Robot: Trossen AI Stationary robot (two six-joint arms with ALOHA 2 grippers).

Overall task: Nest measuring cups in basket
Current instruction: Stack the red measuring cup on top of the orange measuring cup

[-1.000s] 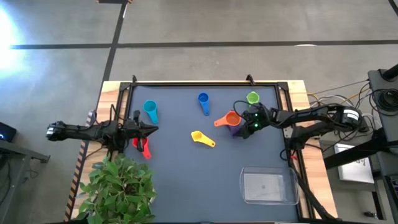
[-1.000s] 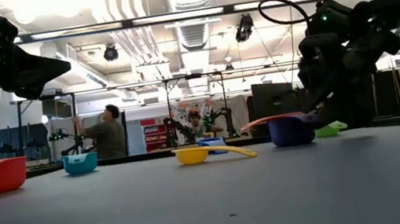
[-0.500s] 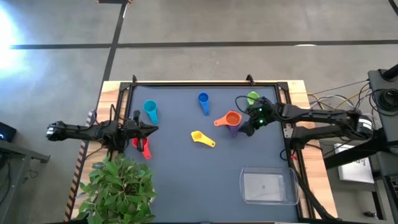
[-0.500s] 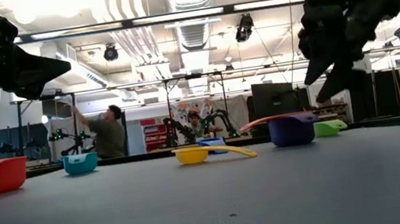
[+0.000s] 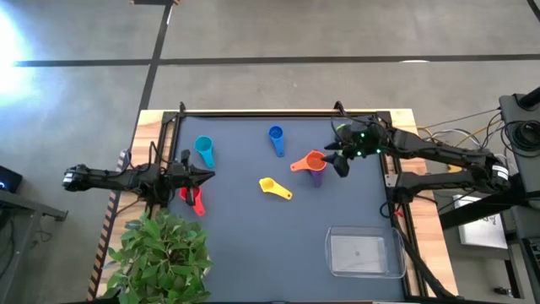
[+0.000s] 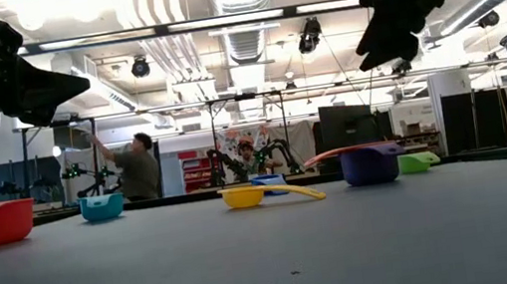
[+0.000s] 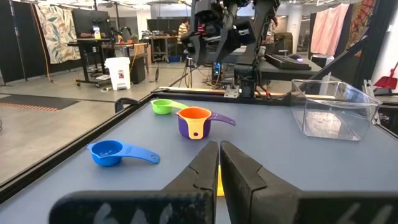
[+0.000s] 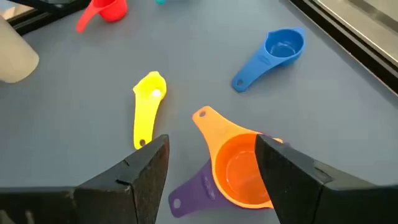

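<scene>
Right gripper (image 5: 339, 158): fingers apart, empty, has lifted off orange cup (image 5: 315, 160) nested in purple cup (image 5: 316, 176), 3 o'clock of it.
Left gripper (image 5: 205, 176): fingers together, waiting.
Basket (image 5: 364, 254): no cups inside yet.

The green cup (image 5: 342, 131) lies mostly hidden beneath the right arm (image 5: 422, 152).

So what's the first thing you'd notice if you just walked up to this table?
Probably the bright little scoops scattered over the dark table, above all the orange cup sitting inside the purple cup near the right side. The right gripper hangs open in the air right above that pair. The clear basket waits empty in the near right corner.
</scene>
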